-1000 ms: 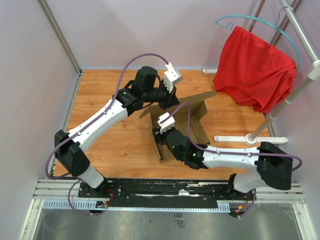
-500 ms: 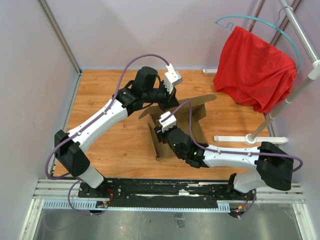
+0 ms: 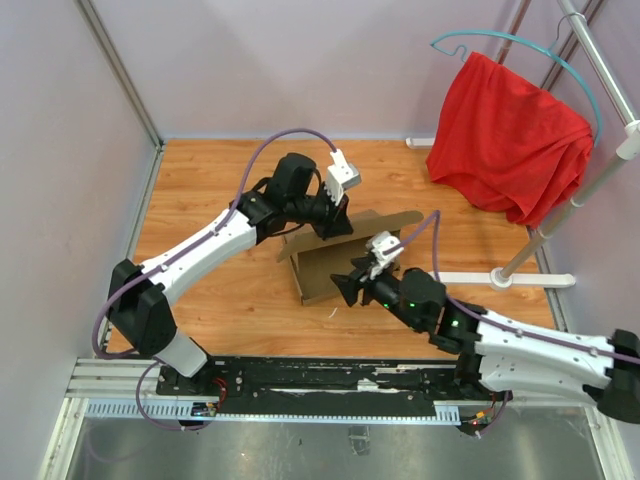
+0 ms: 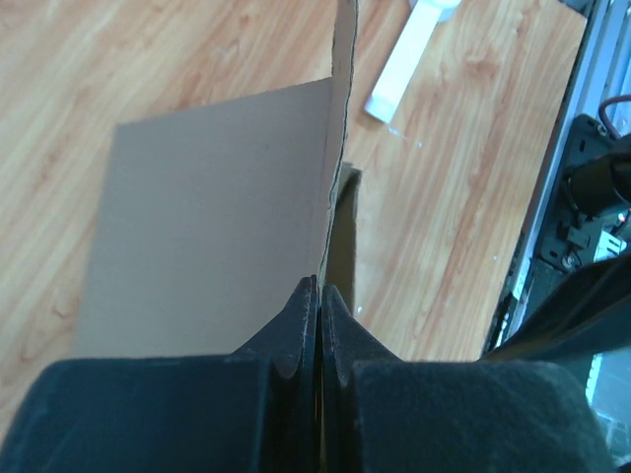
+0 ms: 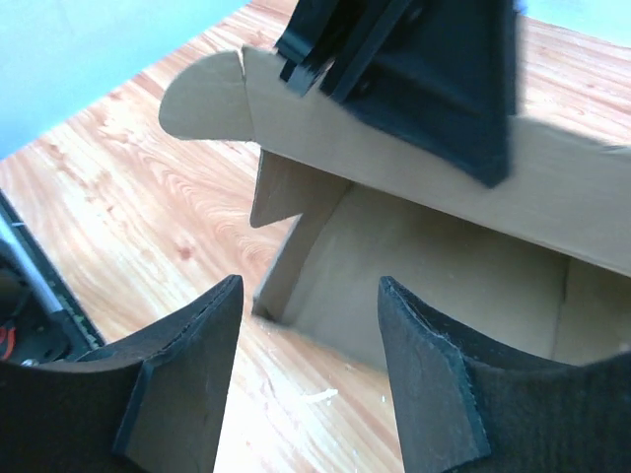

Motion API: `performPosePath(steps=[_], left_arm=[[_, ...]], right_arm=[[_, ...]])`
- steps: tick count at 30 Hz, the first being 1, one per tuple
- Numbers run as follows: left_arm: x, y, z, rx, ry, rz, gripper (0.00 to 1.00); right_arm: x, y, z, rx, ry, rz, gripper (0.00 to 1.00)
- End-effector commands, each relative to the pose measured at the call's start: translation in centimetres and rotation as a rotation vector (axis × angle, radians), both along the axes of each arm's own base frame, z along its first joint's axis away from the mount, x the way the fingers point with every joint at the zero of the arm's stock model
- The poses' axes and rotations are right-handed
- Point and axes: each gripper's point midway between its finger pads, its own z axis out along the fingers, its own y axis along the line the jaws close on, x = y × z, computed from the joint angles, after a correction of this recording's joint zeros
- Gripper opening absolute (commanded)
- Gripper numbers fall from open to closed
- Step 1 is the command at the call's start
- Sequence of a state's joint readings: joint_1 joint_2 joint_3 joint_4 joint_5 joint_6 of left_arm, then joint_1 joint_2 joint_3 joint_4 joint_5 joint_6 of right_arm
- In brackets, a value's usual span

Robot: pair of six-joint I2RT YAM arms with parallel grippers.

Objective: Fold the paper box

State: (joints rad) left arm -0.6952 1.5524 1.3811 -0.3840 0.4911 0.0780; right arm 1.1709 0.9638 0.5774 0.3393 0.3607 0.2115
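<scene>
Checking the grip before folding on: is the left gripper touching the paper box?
Touching. The left wrist view shows the left gripper shut on the front flap of the paper box's lid.

No legible txt, no labels or nos., paper box [image 3: 335,275] unprinted

Matte brown cardboard paper box [image 3: 332,272]

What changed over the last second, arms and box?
The right gripper pulled back out of the box toward the near side and now sits just outside it, jaws open, holding nothing. The box turned slightly and its raised flap sits lower. Unchanged: the left gripper stays shut on the lid's front flap, and the cloth hangs as before.
</scene>
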Motion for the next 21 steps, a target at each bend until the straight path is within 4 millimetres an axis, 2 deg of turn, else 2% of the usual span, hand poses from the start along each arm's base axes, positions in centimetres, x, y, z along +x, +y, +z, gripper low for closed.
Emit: performPosePath(steps=[1, 5, 8, 9, 12, 15, 21], left_arm=[[-1.1, 0.5, 0.7, -0.044, 0.009, 0.019, 0.00], [-2.3, 0.9, 0.4, -0.069, 0.009, 0.026, 0.00], [-3.2, 1.3, -0.7, -0.073, 0.013, 0.034, 0.00], [-3.5, 1.4, -1.0, -0.078, 0.014, 0.036, 0.03], [-4.5, 1.9, -1.9, -0.099, 0.027, 0.037, 0.24], [-5.6, 2.3, -2.2, -0.132, 0.045, 0.039, 0.36], [-7.7, 3.6, -3.6, -0.172, 0.093, 0.070, 0.44]], right_arm=[[-2.0, -4.4, -1.3, -0.035, 0.080, -0.009, 0.59], [-1.6, -9.9, 0.2, 0.020, 0.047, -0.170, 0.59], [-1.2, -12.7, 1.2, 0.047, 0.016, -0.267, 0.58], [-0.9, -13.3, 1.4, 0.043, 0.011, -0.300, 0.59], [-0.2, -14.4, 2.3, 0.007, 0.022, -0.387, 0.61], [0.4, -14.4, 2.9, -0.047, 0.033, -0.431, 0.63], [1.3, -13.7, 4.8, -0.074, 0.040, -0.472, 0.74]])
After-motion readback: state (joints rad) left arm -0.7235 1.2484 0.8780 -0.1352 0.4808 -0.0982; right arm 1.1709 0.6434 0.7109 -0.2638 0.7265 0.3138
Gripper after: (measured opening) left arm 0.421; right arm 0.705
